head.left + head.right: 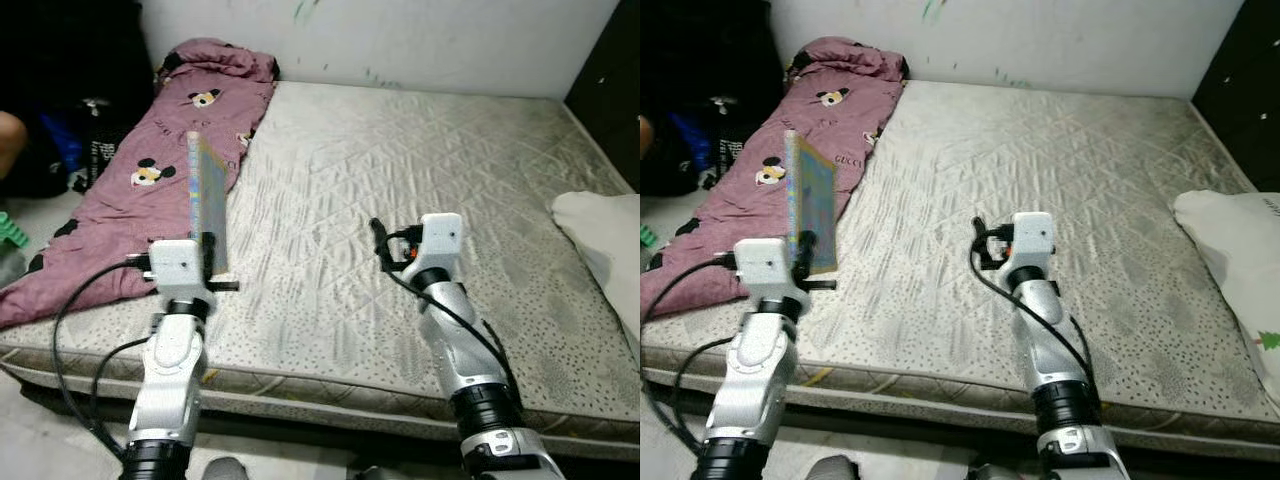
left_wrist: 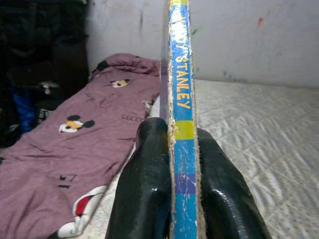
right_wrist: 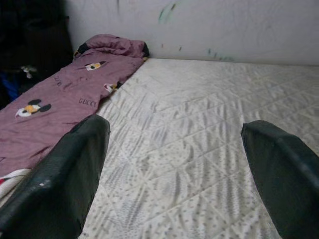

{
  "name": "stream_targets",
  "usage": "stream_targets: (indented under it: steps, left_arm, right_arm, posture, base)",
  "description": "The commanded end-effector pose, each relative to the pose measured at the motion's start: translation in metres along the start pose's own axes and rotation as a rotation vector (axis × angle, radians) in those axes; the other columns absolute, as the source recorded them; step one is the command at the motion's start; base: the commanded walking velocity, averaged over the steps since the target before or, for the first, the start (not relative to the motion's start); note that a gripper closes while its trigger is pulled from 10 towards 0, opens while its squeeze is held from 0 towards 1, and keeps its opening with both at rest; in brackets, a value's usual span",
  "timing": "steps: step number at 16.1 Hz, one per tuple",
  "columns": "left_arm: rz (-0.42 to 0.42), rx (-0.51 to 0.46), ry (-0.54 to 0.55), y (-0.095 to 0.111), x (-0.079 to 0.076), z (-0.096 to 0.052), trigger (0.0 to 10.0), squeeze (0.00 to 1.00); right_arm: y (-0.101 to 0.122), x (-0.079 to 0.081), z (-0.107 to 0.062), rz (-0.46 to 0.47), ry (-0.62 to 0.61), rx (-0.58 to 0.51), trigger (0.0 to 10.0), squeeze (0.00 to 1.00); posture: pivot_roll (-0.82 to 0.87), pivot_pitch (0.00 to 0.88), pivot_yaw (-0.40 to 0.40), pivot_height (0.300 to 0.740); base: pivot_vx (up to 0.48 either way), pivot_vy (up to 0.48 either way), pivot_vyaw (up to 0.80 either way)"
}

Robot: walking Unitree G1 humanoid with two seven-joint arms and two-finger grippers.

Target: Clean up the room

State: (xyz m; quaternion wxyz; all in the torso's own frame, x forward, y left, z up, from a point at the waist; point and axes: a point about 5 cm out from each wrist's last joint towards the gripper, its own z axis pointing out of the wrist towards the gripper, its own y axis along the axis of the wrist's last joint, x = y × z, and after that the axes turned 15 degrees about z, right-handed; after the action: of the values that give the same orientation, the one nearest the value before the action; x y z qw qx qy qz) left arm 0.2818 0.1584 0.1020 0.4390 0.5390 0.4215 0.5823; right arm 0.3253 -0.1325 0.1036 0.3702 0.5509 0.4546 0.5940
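**Book held upright over the bed**

Bare and quilted, the mattress (image 1: 420,190) fills the room up to a white wall (image 1: 400,35). Along its left side lies a maroon blanket (image 1: 150,190) printed with cartoon mice, and a white pillow (image 1: 605,240) rests at the right edge. The left claw (image 2: 182,164) is clenched on a thin book (image 1: 207,215), held upright above the mattress beside the blanket. The right claw (image 3: 174,174) hovers over the mattress, fingers spread wide apart.

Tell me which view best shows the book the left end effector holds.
Left wrist view: the book is close, spine on, the word STANLEY readable, clamped between the left end effector fingers. The eye views show it small, upright, above the purple blanket.
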Motion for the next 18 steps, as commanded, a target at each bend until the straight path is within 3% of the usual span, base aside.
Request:
stream_targets:
  steps: [1, 18]
  left_arm:
    - [0.004, -0.038, 0.018, 0.0076, 0.0055, 0.0036, 10.0, 0.00]
    - [-0.001, -0.042, 0.014, 0.0084, 0.0032, 0.0042, 10.0, 0.00]
  right_arm:
    - [0.0014, 0.0027, 0.0023, 0.002, 0.008, -0.005, 10.0, 0.00]
    - [-0.0002, 0.0014, 0.0032, 0.002, 0.005, 0.004, 10.0, 0.00]
  posture:
    - [-0.05, 0.005, -0.022, 0.740]
    - [-0.05, 0.004, -0.025, 0.740]
  base:
    - [0.000, -0.240, 0.00]
    - [0.000, -0.268, 0.00]
